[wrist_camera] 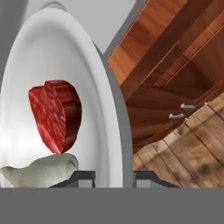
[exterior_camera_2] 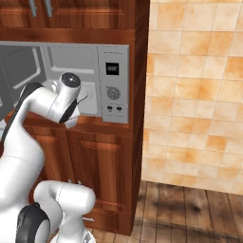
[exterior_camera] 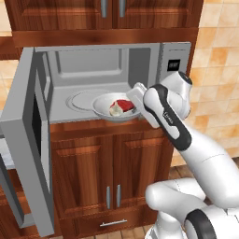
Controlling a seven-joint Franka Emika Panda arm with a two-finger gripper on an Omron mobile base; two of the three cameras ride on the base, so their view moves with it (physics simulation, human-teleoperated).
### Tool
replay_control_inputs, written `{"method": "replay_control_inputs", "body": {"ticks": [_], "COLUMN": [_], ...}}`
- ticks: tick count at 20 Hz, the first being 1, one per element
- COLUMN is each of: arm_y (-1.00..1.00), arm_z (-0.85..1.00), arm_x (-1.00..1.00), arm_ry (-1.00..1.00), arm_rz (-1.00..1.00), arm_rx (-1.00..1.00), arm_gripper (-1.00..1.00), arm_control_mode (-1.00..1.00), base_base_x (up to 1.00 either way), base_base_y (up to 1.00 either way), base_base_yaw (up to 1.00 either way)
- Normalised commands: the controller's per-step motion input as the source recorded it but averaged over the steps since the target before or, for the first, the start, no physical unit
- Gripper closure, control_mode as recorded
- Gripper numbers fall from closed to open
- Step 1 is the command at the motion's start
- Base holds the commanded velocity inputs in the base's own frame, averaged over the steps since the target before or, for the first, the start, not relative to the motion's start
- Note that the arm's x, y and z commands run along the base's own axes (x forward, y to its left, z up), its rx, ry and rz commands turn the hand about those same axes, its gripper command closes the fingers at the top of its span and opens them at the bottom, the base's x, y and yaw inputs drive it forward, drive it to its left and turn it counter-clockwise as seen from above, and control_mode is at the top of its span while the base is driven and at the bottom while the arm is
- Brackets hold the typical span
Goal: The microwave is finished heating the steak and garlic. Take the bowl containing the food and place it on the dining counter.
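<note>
**A:** What do you get in the left base view?

**B:** In the upper half of your frame sits the microwave (exterior_camera: 112, 84), silver-grey, its door swung wide open toward the left edge. Near the centre, at the front lip of the cavity, you have the bowl (exterior_camera: 114, 108), shallow and white, partly past the turntable ring behind it. Inside it lie the steak (exterior_camera: 124, 104), bright red, and the garlic (exterior_camera: 115, 110), pale, touching the steak on its left. Your white arm rises from the lower right and reaches the bowl's right rim, where the gripper (exterior_camera: 136, 96) meets it. Below the microwave are wooden cabinet doors (exterior_camera: 112, 177).

**A:** And the right base view?

**B:** Your arm fills the left side and hides the bowl. At centre you see the microwave's control panel (exterior_camera_2: 113, 84) with a dark display, a dial and buttons. The right half is orange tiled wall (exterior_camera_2: 194, 95), with wooden floor (exterior_camera_2: 190, 209) at the lower right.

**A:** The hand view?

**B:** The picture is rolled sideways. The bowl's white inside covers the left half. The steak (wrist_camera: 56, 114) sits left of centre, the garlic (wrist_camera: 41, 170) at the lower left, touching it. At the bottom centre, the two dark fingertips (wrist_camera: 83, 176) stand narrow, pinching the bowl's rim (wrist_camera: 114, 144) between them. On the right you see cabinet wood and floor.
</note>
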Motion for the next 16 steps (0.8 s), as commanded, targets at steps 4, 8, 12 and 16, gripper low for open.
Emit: {"method": "replay_control_inputs", "body": {"ticks": [4, 8, 12, 16], "arm_y": [-0.01, -0.16, 0.0, 0.0], "arm_z": [0.0, 0.0, 0.0, 0.0], "arm_x": [-0.11, -0.19, 0.0, 0.0], "arm_ry": [0.0, 0.0, 0.0, 0.0], "arm_rz": [0.0, 0.0, 0.0, 0.0], "arm_rx": [0.0, 0.0, 0.0, 0.0], "arm_gripper": [1.0, 1.0, 1.0, 1.0], "arm_control_mode": [-1.0, 1.0, 1.0, 1.0], "base_base_x": [0.0, -0.09, -0.51, -0.5], "base_base_y": [0.0, -0.12, -0.71, -0.79], "base_base_yaw": [0.0, 0.0, 0.17, 0.47]}}
